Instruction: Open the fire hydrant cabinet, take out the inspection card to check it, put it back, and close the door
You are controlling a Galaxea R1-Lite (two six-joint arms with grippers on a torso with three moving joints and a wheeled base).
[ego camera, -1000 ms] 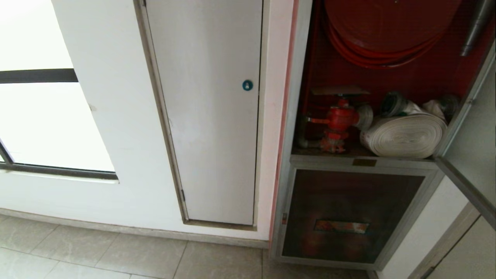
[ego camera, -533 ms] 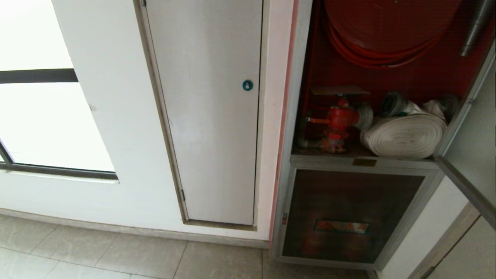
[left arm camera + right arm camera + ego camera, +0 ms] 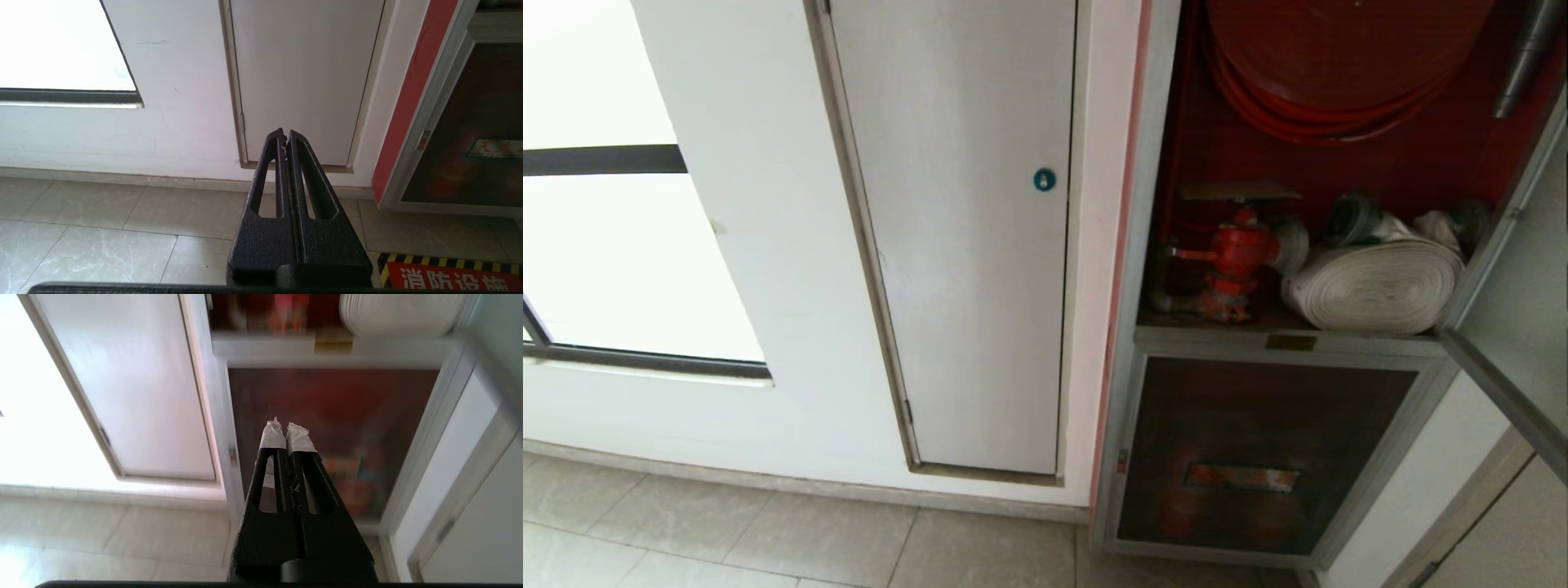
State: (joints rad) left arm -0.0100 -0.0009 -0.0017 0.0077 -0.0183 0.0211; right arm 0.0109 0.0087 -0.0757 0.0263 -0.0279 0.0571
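Observation:
The fire hydrant cabinet [image 3: 1145,245] stands open at the right of the head view, its red inside showing. The door [image 3: 1507,384] is swung out at the far right. A flat greyish inspection card [image 3: 1240,191] lies on top of the red valve [image 3: 1235,253], beside the white rolled hose [image 3: 1376,282] and under the red hose reel [image 3: 1339,57]. Neither arm shows in the head view. My right gripper [image 3: 287,426] is shut and empty, its taped tips pointing at the lower dark-glass door [image 3: 327,416], below the shelf. My left gripper [image 3: 284,134] is shut and empty, low over the floor.
A white panel door [image 3: 964,245] with a blue round lock [image 3: 1044,180] is left of the cabinet, and a bright window [image 3: 605,245] is further left. Beige floor tiles [image 3: 809,539] run along the wall. A red floor marking [image 3: 449,279] with striped border lies before the cabinet.

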